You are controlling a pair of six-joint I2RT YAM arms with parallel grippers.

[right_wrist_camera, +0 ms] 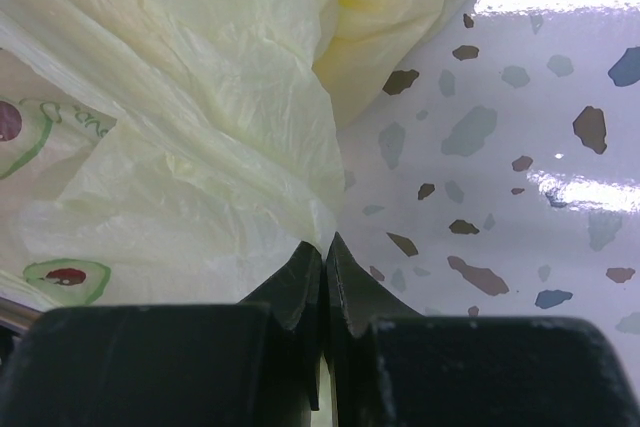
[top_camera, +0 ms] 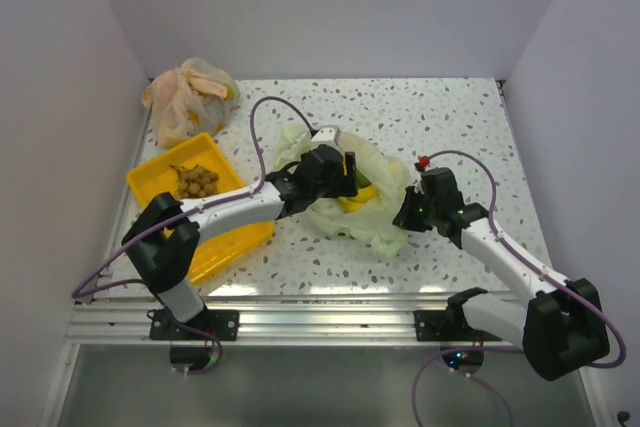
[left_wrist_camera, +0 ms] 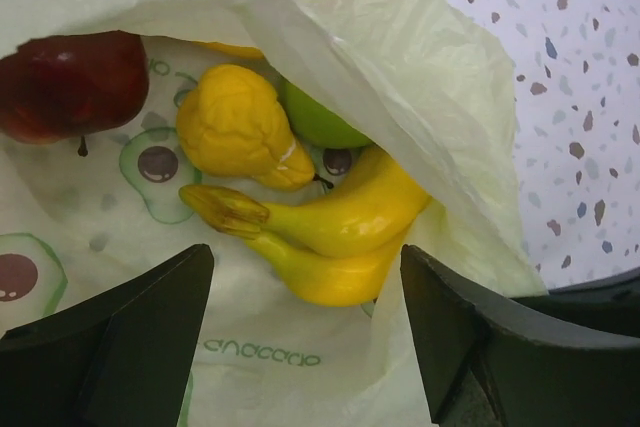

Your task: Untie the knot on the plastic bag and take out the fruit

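Currently, step in hand: taking out the fruit, with the plastic bag [top_camera: 378, 227] lying open-mouthed in the middle of the table [top_camera: 450, 117] and the small brown fruits [top_camera: 197, 182] in the yellow tray [top_camera: 150, 179]. My left pincer [left_wrist_camera: 305, 267] is spread wide inside the mouth, straddling the bananas [left_wrist_camera: 350, 217], with the red apple [left_wrist_camera: 70, 82], orange-yellow fruit [left_wrist_camera: 235, 122] and green fruit [left_wrist_camera: 315, 117] beyond; my right pincer [right_wrist_camera: 325, 247] is pressed together on the bag's edge. Next move, I judge: lower, close on the bananas, lift clear without snagging the film.
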